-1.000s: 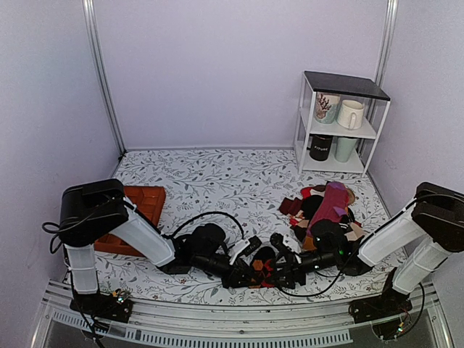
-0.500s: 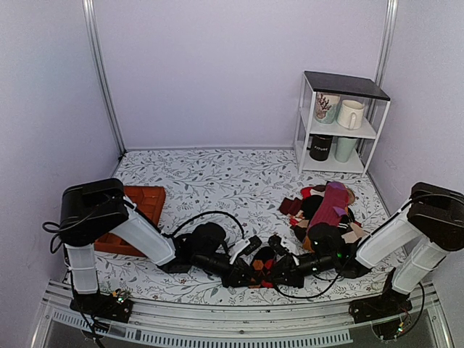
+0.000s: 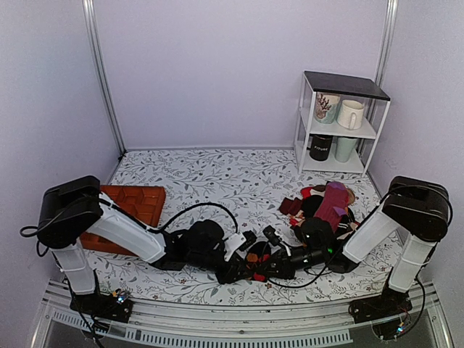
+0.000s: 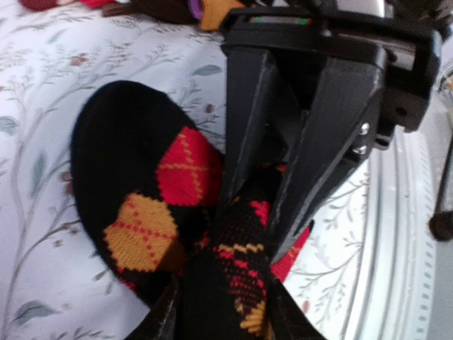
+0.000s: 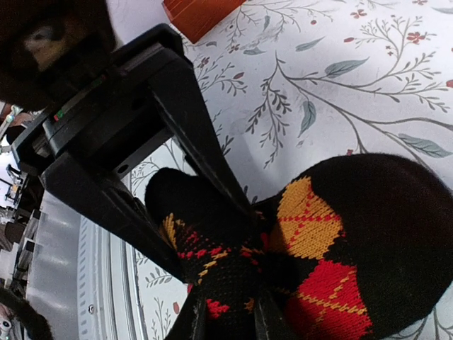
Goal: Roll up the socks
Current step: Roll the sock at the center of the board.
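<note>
Floral tabletop (image 3: 217,181) | socks (image 4: 141,184) bunched between 2 pincers | left pincer (image 5: 212,241): opening around socks, right pincer (image 4: 251,219): gripping socks

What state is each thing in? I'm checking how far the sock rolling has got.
argyle socks: lying down, one end bunched between the grippers
right gripper: shut on argyle socks
left gripper: fingers astride the bunched end, grip unclear
sock pile: loose heap
orange tray: lying flat
mugs: upright

- Top external: high behind the arm bases (image 3: 101,301), looking down over the desk (image 3: 239,174).
- Wrist views: very close, facing each other, sharing the socks (image 4: 141,191) between the fingers (image 4: 244,120).
</note>
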Controlling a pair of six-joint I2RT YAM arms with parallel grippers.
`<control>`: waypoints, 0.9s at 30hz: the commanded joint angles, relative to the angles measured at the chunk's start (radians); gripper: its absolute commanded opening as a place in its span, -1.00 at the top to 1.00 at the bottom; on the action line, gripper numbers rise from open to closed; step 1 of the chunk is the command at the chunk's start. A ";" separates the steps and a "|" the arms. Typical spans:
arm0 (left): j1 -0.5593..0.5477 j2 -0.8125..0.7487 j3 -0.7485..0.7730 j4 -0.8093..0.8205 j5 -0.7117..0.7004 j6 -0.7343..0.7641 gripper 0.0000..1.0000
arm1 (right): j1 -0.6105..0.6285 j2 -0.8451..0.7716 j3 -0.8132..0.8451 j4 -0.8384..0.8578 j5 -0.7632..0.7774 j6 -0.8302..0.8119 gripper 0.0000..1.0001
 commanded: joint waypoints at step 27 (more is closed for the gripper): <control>-0.062 -0.229 -0.313 0.496 -0.087 0.380 -0.98 | -0.077 0.115 0.084 -0.494 0.016 0.059 0.88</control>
